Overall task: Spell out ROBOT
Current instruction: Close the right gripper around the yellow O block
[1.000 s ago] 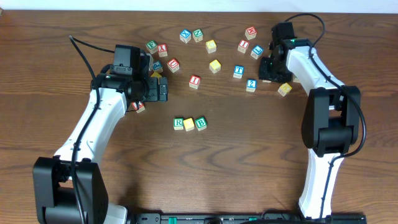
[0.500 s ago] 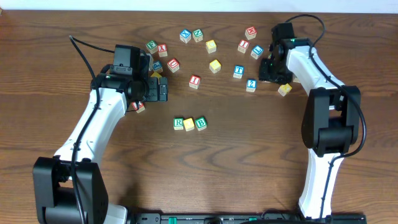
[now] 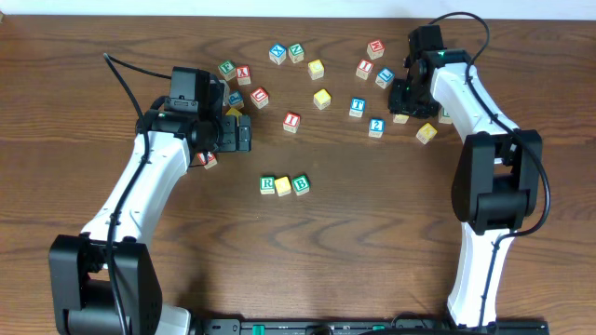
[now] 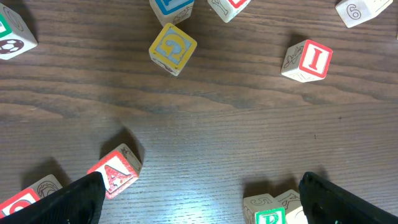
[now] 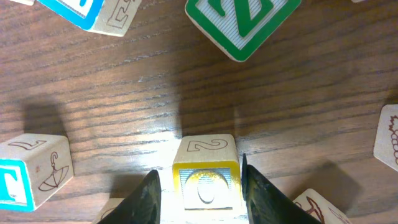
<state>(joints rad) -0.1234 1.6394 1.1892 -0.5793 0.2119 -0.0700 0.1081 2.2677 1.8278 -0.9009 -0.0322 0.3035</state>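
Mid-table, a short row reads green R (image 3: 267, 184), plain yellow cube (image 3: 283, 185), green B (image 3: 300, 183). The blue T cube (image 3: 358, 107) lies loose at the back right. My right gripper (image 3: 400, 110) (image 5: 202, 198) straddles a yellow O cube (image 5: 206, 177) that rests on the table. Its right finger (image 5: 258, 194) touches the cube, while a thin gap shows at the left finger (image 5: 144, 200). My left gripper (image 3: 244, 135) (image 4: 211, 205) stands wide open over bare wood, between a red A cube (image 4: 115, 171) and the R cube (image 4: 270, 216).
Loose cubes crowd the back: a blue 2 (image 3: 375, 127), a red I (image 3: 291, 120), yellow ones (image 3: 322, 98) (image 3: 426, 133), a green Z (image 5: 242, 22) just ahead of the right fingers, and a blue-lettered cube (image 5: 31, 171) to their left. A yellow G cube (image 4: 172, 48) lies ahead of the left gripper.
The right arm has shifted slightly toward the table's back and its jaws have narrowed around the yellow O cube. The left arm and the row have not moved.
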